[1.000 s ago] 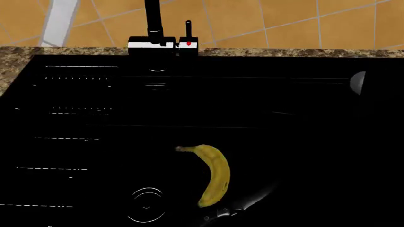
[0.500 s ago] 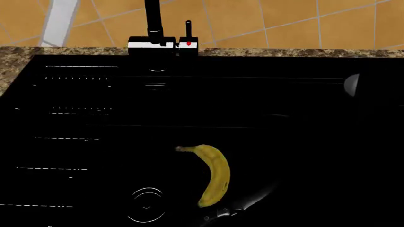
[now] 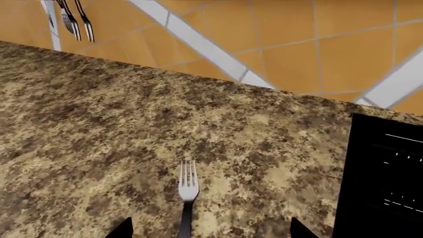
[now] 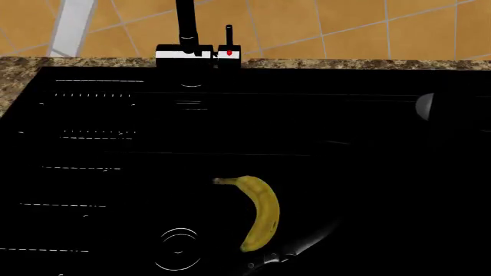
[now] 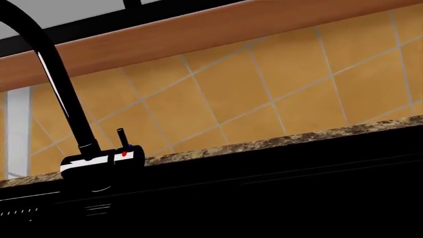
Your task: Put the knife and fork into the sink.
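The fork (image 3: 188,181) lies flat on the speckled granite counter (image 3: 99,129), pale tines pointing away from my left gripper (image 3: 210,232). That gripper is open, one dark fingertip (image 3: 123,230) on either side of the fork's handle and not touching it. The glossy black sink (image 4: 345,172) fills the head view. Inside it the knife (image 4: 286,255) shows faintly as a slim dark shape with shiny dots beside the banana's lower end. My right gripper's fingers cannot be made out against the black basin in either view.
A yellow banana (image 4: 263,213) lies in the basin near the round drain (image 4: 178,248). The black tap (image 4: 186,34) stands at the back edge, also close in the right wrist view as the tap (image 5: 66,99). More utensils (image 3: 74,20) hang on the tiled wall.
A pale grey rounded part at the head view's right edge has slid slightly left. Banana and knife have not moved.
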Available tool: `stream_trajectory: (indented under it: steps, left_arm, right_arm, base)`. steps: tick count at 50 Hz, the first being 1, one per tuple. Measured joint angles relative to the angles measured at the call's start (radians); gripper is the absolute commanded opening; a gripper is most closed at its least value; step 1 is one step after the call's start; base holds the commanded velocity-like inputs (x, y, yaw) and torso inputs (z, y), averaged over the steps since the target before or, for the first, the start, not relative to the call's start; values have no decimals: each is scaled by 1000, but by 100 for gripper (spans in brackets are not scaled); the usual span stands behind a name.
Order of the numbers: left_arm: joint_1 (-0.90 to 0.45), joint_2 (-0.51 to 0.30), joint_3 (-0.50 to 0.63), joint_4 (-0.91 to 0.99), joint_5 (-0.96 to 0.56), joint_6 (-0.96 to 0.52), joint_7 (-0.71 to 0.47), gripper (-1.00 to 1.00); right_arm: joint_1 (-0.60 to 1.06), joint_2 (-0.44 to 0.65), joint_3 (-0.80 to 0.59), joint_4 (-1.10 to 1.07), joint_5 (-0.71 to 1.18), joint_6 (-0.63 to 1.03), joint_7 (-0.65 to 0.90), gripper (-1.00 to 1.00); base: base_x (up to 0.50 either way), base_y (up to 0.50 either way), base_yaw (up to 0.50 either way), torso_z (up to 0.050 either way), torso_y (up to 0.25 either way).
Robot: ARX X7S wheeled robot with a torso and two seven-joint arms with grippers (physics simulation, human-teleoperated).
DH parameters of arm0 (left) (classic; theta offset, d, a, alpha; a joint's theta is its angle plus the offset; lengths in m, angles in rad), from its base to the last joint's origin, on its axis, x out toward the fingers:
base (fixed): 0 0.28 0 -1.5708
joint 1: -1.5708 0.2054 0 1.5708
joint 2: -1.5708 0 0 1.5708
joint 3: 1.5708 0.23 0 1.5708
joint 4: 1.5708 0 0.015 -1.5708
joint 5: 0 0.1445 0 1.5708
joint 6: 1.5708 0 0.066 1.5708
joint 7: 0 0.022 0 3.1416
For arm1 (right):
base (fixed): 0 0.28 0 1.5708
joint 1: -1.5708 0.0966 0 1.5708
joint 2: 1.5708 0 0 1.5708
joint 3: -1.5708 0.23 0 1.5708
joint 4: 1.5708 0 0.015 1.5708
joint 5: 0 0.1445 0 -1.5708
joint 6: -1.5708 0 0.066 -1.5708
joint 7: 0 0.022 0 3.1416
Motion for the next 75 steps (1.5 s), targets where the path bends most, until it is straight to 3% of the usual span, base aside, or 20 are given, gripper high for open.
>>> stream_trajectory:
  steps: [26,52,75]
  left_arm:
    - [119,15,38,-113,-24,145,19,100]
    - [202,156,71,-284,14,231,93,100]
    - [257,160,80,-314,8,272,88,100]
  right_arm:
    - [-13,8,-3,-9,12,-6,7,100]
    - [-16,9,-20,12,14,-25,7,100]
    - [-15,11,-30,18,22,-28,16,100]
  base:
    - [0,0,0,0,0]
    - [0,0,0,0,0]
    - [0,0,0,0,0]
